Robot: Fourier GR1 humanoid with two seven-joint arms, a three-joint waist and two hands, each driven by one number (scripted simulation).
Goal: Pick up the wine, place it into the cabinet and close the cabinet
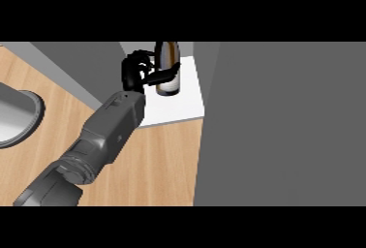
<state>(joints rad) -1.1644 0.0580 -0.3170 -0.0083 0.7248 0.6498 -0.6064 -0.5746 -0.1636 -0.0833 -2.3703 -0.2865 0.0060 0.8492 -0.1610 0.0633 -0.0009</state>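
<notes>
The hand [141, 71] curls round the wine [168, 68], which stands upright on the white cabinet [178, 109] shelf. Placing looks nearly done; next, release, withdraw, then swing the door [286, 126] beside it closed.

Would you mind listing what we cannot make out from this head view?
- Wine bottle: its top is cut off by the upper band.
- Right hand: not in view.
- Cabinet inside: the grey door hides all but the white shelf.
- Left hand: whether its dark fingers touch the bottle.
- Round silver-grey object: cut by the left edge.
</notes>
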